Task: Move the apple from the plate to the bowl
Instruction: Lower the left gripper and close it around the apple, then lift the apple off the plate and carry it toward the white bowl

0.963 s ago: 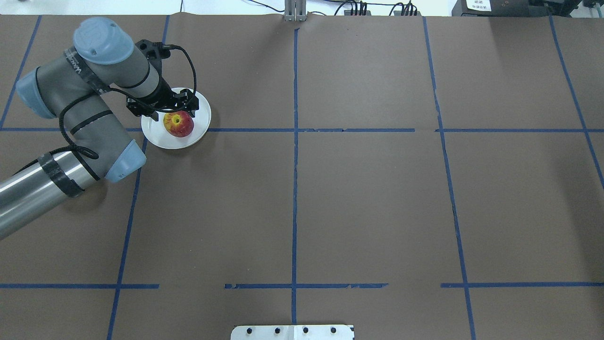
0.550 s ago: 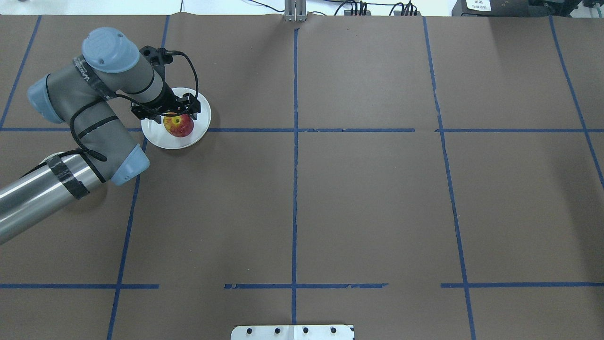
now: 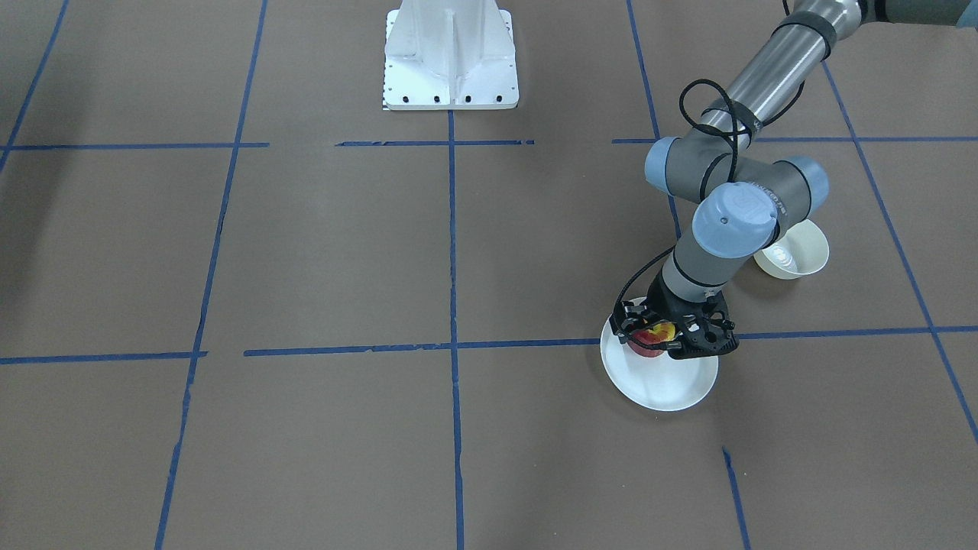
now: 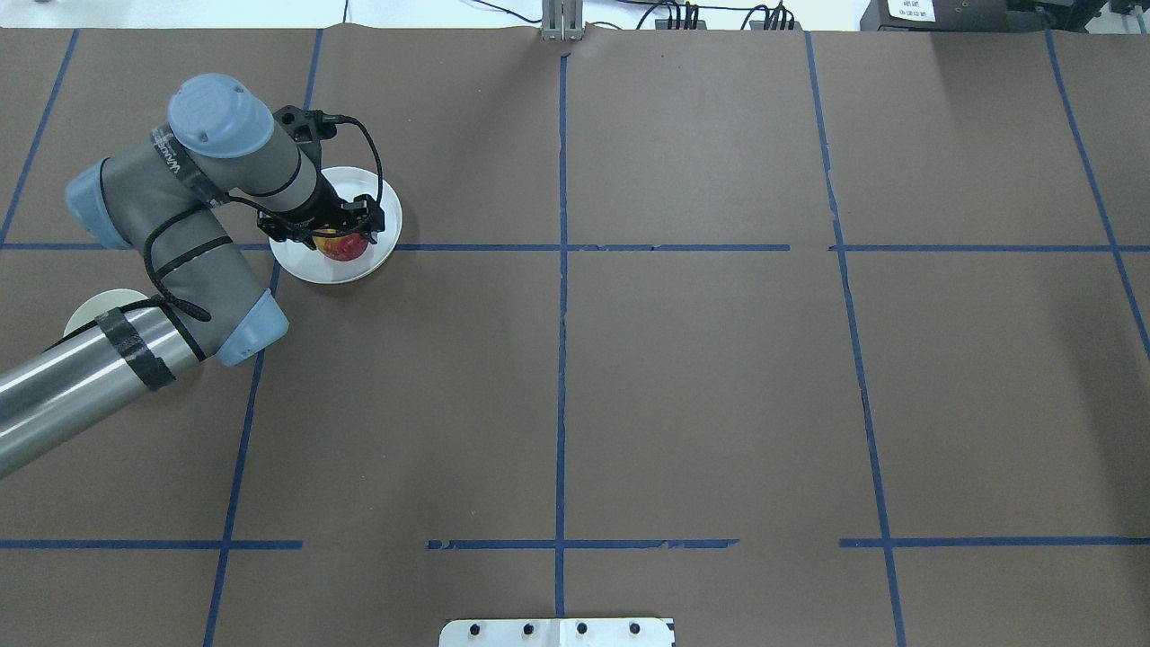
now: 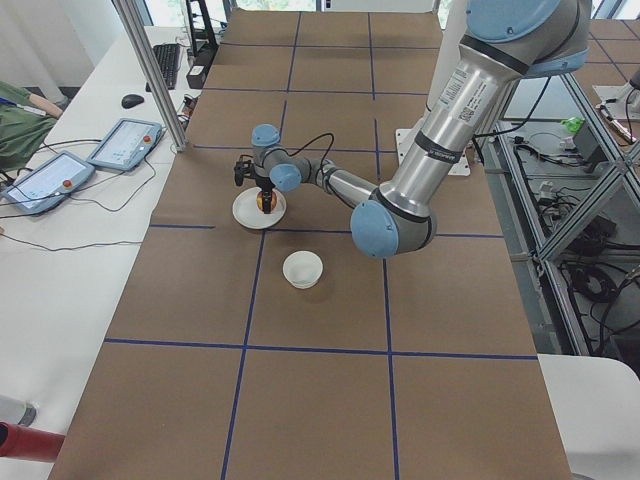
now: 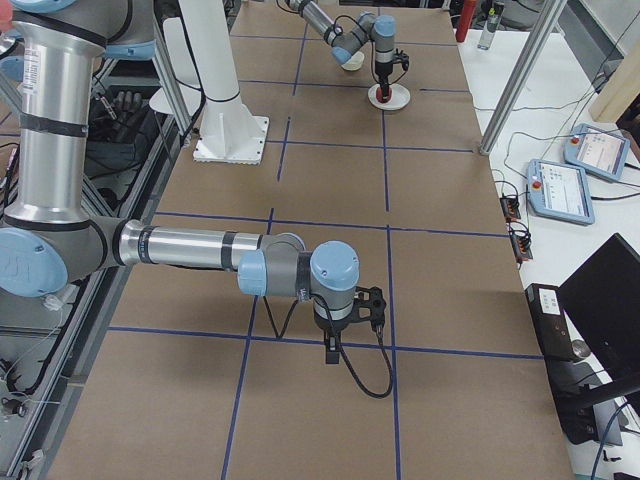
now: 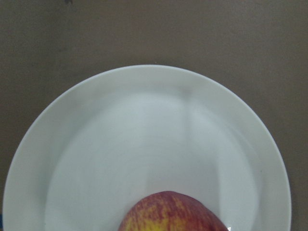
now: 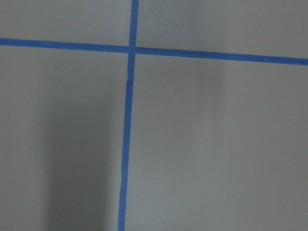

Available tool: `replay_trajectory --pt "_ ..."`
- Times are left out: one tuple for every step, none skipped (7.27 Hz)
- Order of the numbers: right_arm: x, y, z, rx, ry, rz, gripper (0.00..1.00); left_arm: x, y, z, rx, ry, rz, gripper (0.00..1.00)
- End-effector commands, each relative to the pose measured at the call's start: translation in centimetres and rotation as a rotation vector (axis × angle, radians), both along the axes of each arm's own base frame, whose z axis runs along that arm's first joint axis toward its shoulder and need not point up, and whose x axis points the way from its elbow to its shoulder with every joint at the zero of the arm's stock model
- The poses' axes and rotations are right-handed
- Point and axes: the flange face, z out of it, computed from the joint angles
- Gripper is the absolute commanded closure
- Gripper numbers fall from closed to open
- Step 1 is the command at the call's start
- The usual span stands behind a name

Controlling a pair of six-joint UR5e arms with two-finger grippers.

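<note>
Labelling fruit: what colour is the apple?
The apple is red streaked with yellow, clearest in the left wrist view.

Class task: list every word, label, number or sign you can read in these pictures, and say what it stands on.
None can be read.
White lettering on the black band round the left arm: too blurred.
White sticker on that arm: too small.
White label on the dark box beyond the table: too small.
The plate and the apple: no print.

Left claw (image 4: pixel 326 233) points down, jaws spread apart.
</note>
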Motion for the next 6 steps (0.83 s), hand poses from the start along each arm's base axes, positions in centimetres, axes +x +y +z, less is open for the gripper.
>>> replay_trajectory --pt "0.0 0.0 0.0 0.000 0.000 0.000 0.00 -0.6 -0.2 -0.1 -0.006 0.004 0.002 0.81" --pt "-0.1 0.0 0.0 0.000 0.000 -0.001 0.00 -2.8 -1.4 -0.7 -0.013 0.025 -0.011 0.85" --pt "0.0 0.0 0.0 0.000 0.000 0.000 0.00 -6.2 -1.7 -1.4 -0.027 0.056 -0.018 0.85" --pt "0.0 0.0 0.0 0.000 0.000 0.000 0.00 -9.8 -1.3 -1.8 0.002 0.038 0.002 0.84" --pt "0.0 0.0 0.0 0.000 0.000 0.000 0.00 -13.7 0.1 -2.6 0.067 -0.007 0.058 0.84" --pt "0.0 0.0 0.0 0.000 0.002 0.000 0.00 -17.7 2.5 -1.9 0.110 -0.047 0.099 0.84"
